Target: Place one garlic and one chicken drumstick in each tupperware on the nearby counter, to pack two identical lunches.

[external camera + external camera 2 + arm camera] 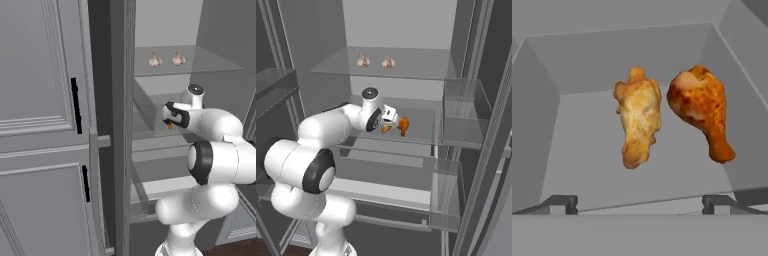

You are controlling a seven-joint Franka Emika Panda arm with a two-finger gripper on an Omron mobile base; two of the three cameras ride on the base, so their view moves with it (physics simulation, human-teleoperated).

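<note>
Jaws wide apart, the gripper (640,204) hovers over two chicken drumsticks (639,122) mid-shelf (582,150); likely light, greasy, best pinched across the fat end.

Two garlic bulbs sit side by side on the upper glass shelf of the open fridge, one garlic bulb (363,61) on the left and the other garlic bulb (388,62) on the right, alike in size and colour. Two chicken drumsticks lie next to each other on the shelf below, seen up close from the hand: a paler golden drumstick (638,116) and a darker orange-brown drumstick (702,112). That makes two of each kind, four pieces of food in all. One white robot arm (326,131) reaches in toward them.
</note>
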